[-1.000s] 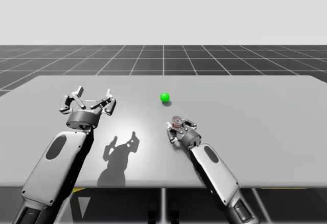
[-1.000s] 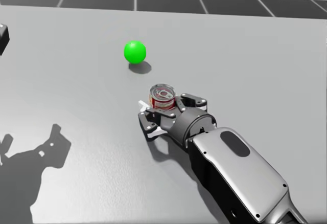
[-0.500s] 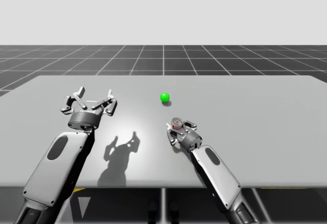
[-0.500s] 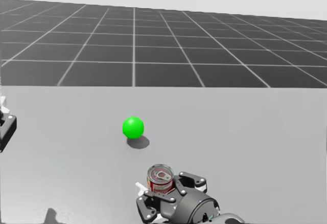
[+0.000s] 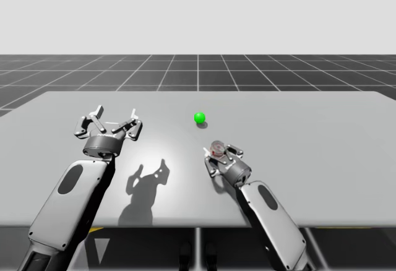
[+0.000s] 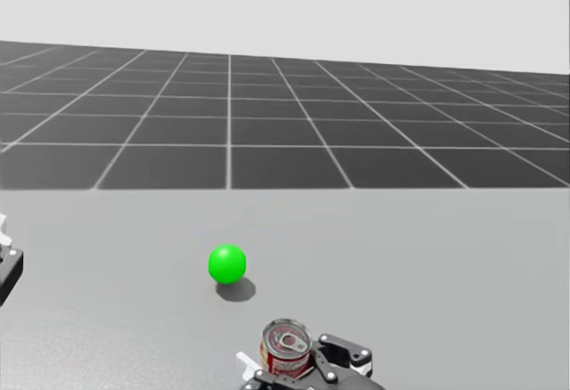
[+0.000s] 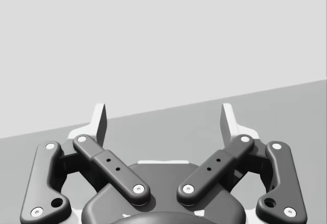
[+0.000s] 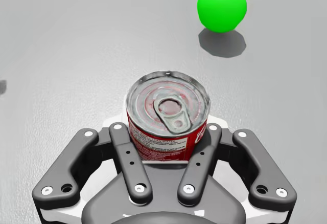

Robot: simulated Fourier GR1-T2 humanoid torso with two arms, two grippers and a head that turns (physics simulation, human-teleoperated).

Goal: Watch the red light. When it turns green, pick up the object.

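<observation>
The light (image 5: 199,117) is a green ball on the grey table (image 5: 322,135); it also shows in the head view (image 6: 227,264) and ahead of the right gripper (image 8: 222,6). A short red can (image 8: 168,114) with a silver pull-tab lid stands upright between my right gripper's fingers (image 8: 122,147), which press it from both sides. The right gripper (image 5: 218,153) with the can (image 5: 216,148) is just nearer than the light. Can (image 6: 285,347) and right gripper (image 6: 298,374) sit low in the head view. My left gripper (image 5: 114,121) hovers open, holding nothing, at the table's left (image 7: 163,121).
The left arm's shadow (image 5: 145,187) lies on the table between my arms. A dark gridded floor (image 5: 198,70) stretches beyond the table's far edge. Open table surface lies to the right of the can and behind the light.
My head has turned upward, so the head view now takes in the floor and horizon. The right arm has shifted slightly right with the can. The left arm has barely moved.
</observation>
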